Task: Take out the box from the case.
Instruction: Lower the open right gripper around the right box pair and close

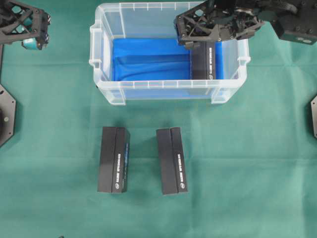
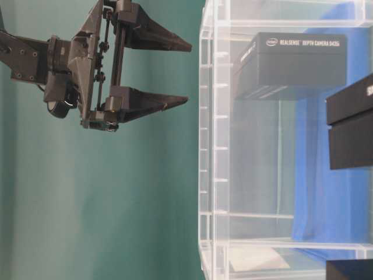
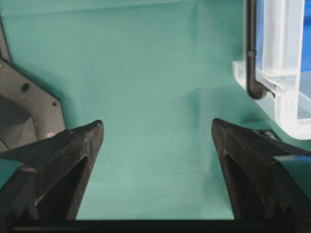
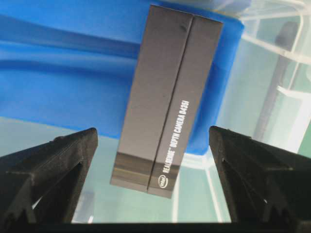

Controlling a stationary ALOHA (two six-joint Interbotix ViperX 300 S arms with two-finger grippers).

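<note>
The case (image 1: 104, 84) is a clear plastic tub with a blue liner (image 1: 148, 62), standing at the back middle of the green cloth. One black box (image 1: 204, 62) lies inside it along the right wall. My right gripper (image 1: 200, 35) hovers above that box's far end, open. In the right wrist view the box (image 4: 165, 97) lies below and between the wide-apart fingers (image 4: 58, 155), untouched. My left gripper (image 1: 29, 25) hangs at the back left, outside the case, open and empty (image 3: 158, 131). The table-level view shows it (image 2: 186, 73) beside the case wall (image 2: 210, 146).
Two more black boxes (image 1: 114, 159) (image 1: 172, 161) lie side by side on the cloth in front of the case. A corner of the case's rim (image 3: 286, 97) shows at the right of the left wrist view. Black arm bases (image 1: 6, 116) sit at the table's sides.
</note>
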